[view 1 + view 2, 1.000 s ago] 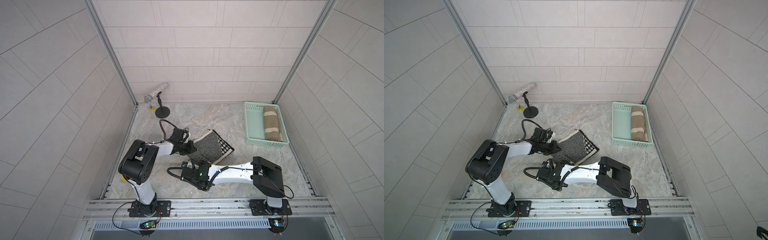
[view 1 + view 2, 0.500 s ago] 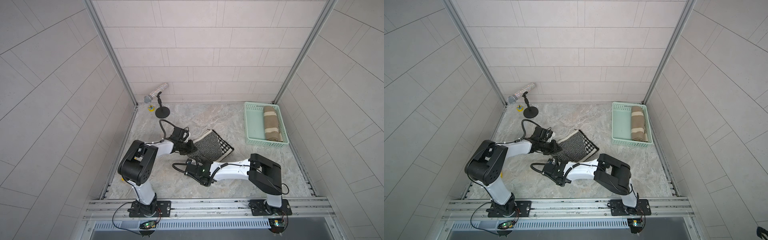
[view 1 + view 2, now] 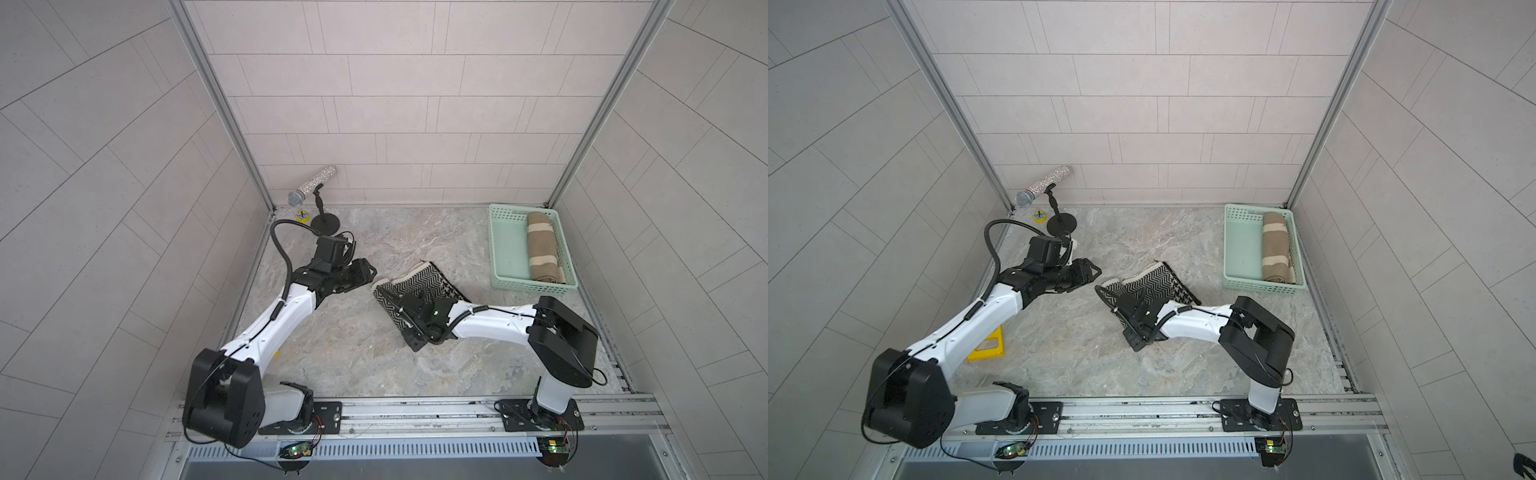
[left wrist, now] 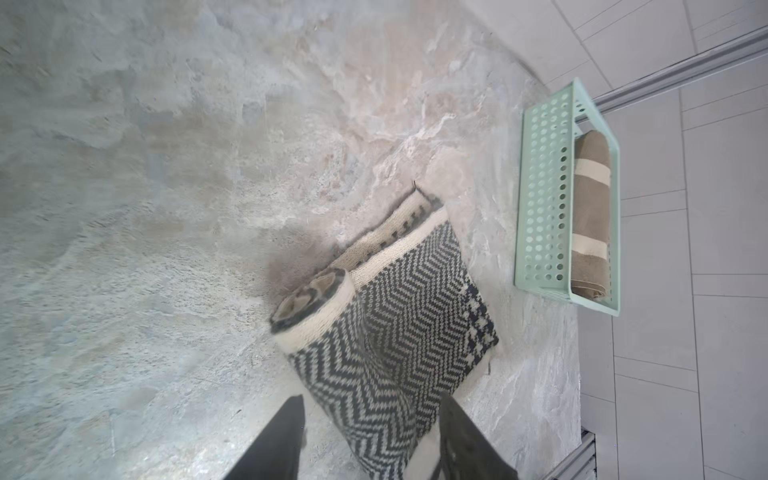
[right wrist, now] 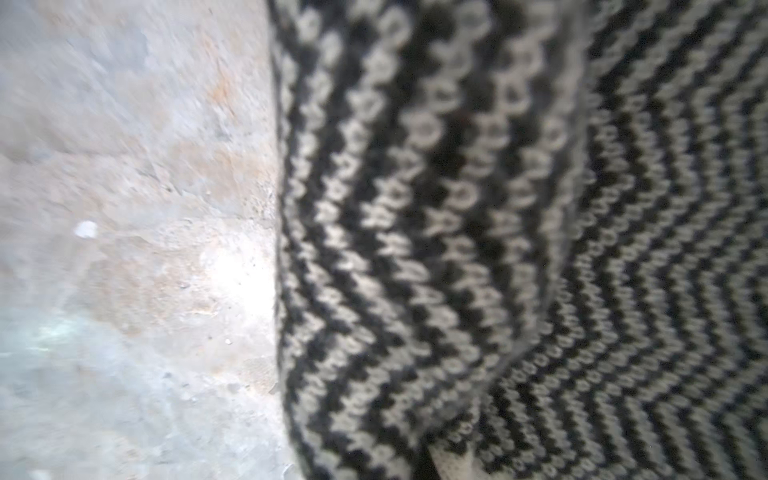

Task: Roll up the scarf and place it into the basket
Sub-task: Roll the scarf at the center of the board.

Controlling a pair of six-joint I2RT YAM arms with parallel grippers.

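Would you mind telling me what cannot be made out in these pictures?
- Right hand: fingers hidden under its own body in both top views; grip unclear.
- Scarf: right wrist view blurred, too close.
- Yellow object: in a top view, mostly behind the left arm.

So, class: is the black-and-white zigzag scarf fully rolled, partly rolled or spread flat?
Partly rolled: the scarf has a coiled roll along one edge, while a flat stretch lies unrolled beside it.
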